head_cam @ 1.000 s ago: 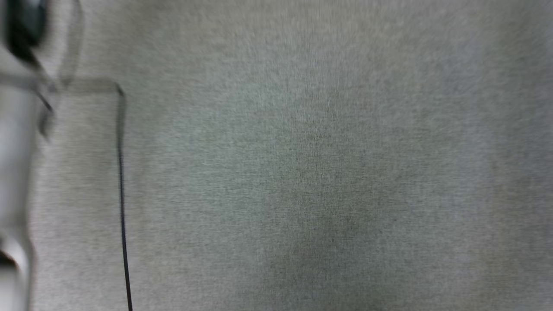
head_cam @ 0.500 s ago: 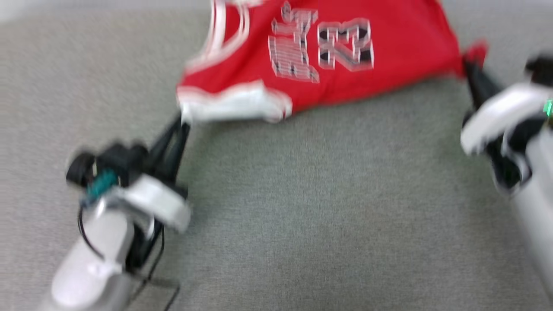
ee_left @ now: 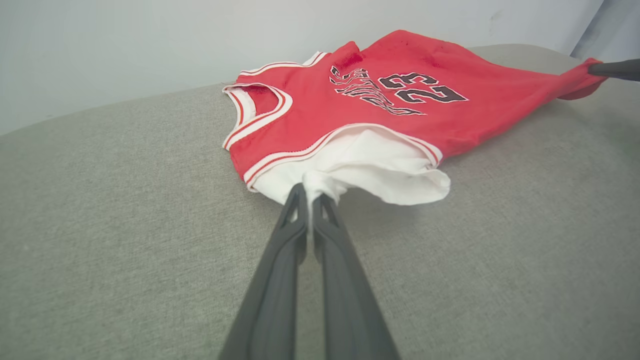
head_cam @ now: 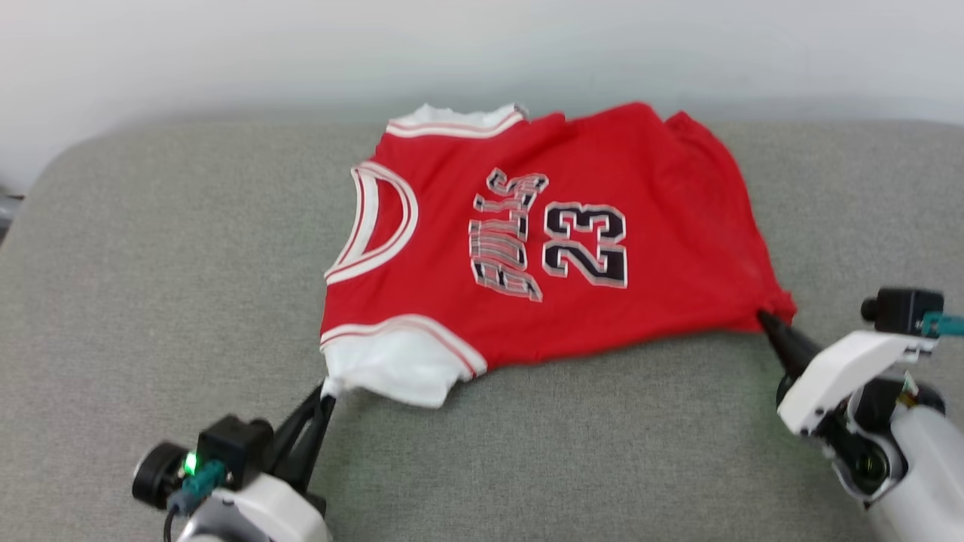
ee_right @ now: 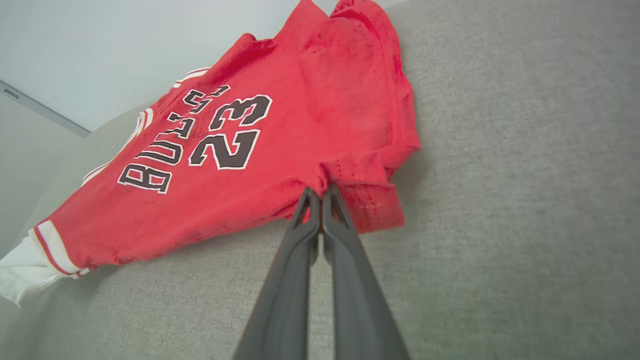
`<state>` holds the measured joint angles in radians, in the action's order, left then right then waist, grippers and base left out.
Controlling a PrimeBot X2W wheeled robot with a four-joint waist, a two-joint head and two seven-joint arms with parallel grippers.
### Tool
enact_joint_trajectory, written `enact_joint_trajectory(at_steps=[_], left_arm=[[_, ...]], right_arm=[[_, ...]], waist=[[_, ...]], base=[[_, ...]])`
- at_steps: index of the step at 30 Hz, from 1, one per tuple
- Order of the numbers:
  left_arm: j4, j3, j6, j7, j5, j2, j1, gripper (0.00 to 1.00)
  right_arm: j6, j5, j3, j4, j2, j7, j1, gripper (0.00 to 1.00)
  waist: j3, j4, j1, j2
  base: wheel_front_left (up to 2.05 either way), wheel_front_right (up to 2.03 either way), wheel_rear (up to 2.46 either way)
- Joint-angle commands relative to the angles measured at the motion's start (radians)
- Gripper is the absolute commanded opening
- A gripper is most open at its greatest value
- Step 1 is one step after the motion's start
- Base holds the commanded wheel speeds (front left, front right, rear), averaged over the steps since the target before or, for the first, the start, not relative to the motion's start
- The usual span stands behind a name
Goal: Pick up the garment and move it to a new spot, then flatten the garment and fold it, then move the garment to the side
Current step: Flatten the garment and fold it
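1. Bit of sleeve (ee_left: 380,165) pinched in left gripper (ee_left: 310,197) hidden between its fingers.
2. Same for hem (ee_right: 370,210) fold in right gripper (ee_right: 320,192).
3. Behind the grippers, left arm (head_cam: 256,519) and right arm (head_cam: 915,467) cut by head view's edges.
4. Left wrist view: right gripper cut by right edge.
5. Opposite left gripper, far sleeve (head_cam: 452,120) mostly behind jersey (head_cam: 648,196) body; underside hidden.
6. Ahead of left gripper, number readable, but word too foreshortened to read easily.

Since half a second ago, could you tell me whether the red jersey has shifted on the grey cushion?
Cannot tell: the head camera moved, shifting the whole picture. The red jersey still reaches the back edge of the grey cushion.
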<state>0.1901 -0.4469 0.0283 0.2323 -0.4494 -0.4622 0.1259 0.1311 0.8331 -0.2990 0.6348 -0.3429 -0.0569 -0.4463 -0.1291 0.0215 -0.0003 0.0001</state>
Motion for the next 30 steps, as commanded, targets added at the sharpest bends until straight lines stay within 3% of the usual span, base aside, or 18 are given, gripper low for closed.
enact_joint_trajectory(at_steps=[1,11,13,20,23,25,30], left_arm=[[-0.011,-0.005,-0.004,-0.008,-0.005,-0.007,-0.026,0.00],[-0.116,-0.030,-0.007,-0.092,-0.045,-0.071,-0.190,0.00],[-0.177,-0.047,0.004,-0.133,-0.067,-0.100,-0.254,0.00],[-0.286,-0.076,0.011,-0.183,-0.111,-0.122,-0.350,0.00],[-0.336,-0.106,0.038,-0.209,-0.131,-0.143,-0.390,0.00],[-0.360,-0.126,0.059,-0.231,-0.151,-0.165,-0.411,0.00],[-0.386,-0.099,0.059,-0.206,-0.156,-0.200,-0.400,0.00]], right_arm=[[-0.001,0.017,-0.003,-0.023,-0.005,-0.016,0.032,0.00],[-0.001,0.082,0.025,-0.184,-0.073,-0.113,0.235,0.00],[-0.001,0.071,0.051,-0.248,-0.113,-0.153,0.312,0.00],[-0.001,0.026,0.088,-0.390,-0.163,-0.271,0.449,0.00],[-0.001,-0.005,0.132,-0.473,-0.182,-0.341,0.521,0.00],[-0.001,-0.026,0.162,-0.522,-0.178,-0.387,0.570,0.00],[-0.001,-0.045,0.247,-0.638,-0.136,-0.474,0.661,0.00]], waist=[[0.025,0.004,0.0003,-0.0001],[0.094,0.022,0.0003,-0.0001],[0.114,0.026,0.0003,-0.0001],[0.133,0.024,0.0003,-0.0001],[0.131,0.024,0.0003,-0.0001],[0.129,0.024,0.0003,-0.0001],[0.112,0.025,0.0003,-0.0001]], base=[[0.00,0.00,0.00],[0.00,0.00,0.00],[0.00,0.00,0.00],[0.00,0.00,0.00],[0.00,0.00,0.00],[0.00,0.00,0.00],[0.00,0.00,0.00]])
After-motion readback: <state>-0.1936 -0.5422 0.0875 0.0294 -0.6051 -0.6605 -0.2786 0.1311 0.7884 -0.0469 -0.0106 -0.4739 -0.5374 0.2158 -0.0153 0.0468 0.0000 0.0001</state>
